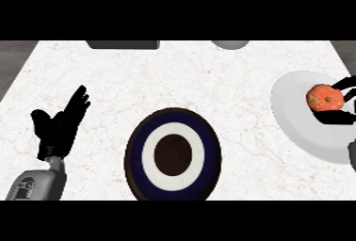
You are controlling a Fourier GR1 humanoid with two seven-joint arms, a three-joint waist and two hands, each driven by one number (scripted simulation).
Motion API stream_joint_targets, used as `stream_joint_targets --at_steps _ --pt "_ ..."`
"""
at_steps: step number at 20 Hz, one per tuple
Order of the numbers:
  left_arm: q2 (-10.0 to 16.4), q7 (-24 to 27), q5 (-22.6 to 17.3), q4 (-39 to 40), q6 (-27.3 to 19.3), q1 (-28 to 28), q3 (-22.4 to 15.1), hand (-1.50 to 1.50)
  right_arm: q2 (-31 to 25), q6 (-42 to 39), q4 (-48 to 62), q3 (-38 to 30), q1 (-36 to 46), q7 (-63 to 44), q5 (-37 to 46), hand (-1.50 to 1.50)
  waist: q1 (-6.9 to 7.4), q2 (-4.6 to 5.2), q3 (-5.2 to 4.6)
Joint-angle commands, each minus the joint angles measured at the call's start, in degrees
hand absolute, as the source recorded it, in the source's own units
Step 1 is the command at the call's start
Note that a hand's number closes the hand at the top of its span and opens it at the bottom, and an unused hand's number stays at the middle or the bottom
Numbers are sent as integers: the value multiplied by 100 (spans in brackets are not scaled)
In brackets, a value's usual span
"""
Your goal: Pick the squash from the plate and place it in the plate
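An orange squash [324, 97] lies on a plain white plate [299, 120] at the right edge of the counter. My right hand [341, 115] comes in from the right edge with its black fingers and thumb curled round the squash, which still rests over the white plate. A second plate [173, 155], dark blue with a white ring and a dark brown centre, lies in the lower middle with nothing on it. My left hand [61, 124] rests at the lower left, fingers straight and pointing up, holding nothing.
A dark grey flat object [123, 44] and a pale grey round object [230, 44] sit at the far edge of the white marble counter [173, 80]. The counter's left edge slants beyond my left hand.
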State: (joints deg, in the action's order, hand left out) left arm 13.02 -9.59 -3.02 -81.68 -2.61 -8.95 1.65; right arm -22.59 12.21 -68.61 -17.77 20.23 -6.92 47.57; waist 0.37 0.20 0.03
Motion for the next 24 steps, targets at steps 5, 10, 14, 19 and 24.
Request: stream_joint_targets --at_steps 5,10,14,19,24 --pt "68 231 -70 192 214 76 152 0 -496 -911 1829 -439 536 1128 -971 -150 44 8 2" --pt "-54 138 72 155 111 26 91 0 -521 -158 2069 -671 417 2400 -1190 -150 -7 -8 1" --pt "182 -291 -100 14 203 -291 279 0 -372 -477 1556 -940 633 3116 -1956 -150 -36 -22 5" --pt "88 26 -63 -9 158 140 312 0 12 -1284 216 -1096 533 2401 -2896 -150 -103 -66 -9" --pt "61 -223 -77 -63 216 3 230 0 100 -2136 6 -1537 291 1339 -3927 -150 -139 -65 -7"
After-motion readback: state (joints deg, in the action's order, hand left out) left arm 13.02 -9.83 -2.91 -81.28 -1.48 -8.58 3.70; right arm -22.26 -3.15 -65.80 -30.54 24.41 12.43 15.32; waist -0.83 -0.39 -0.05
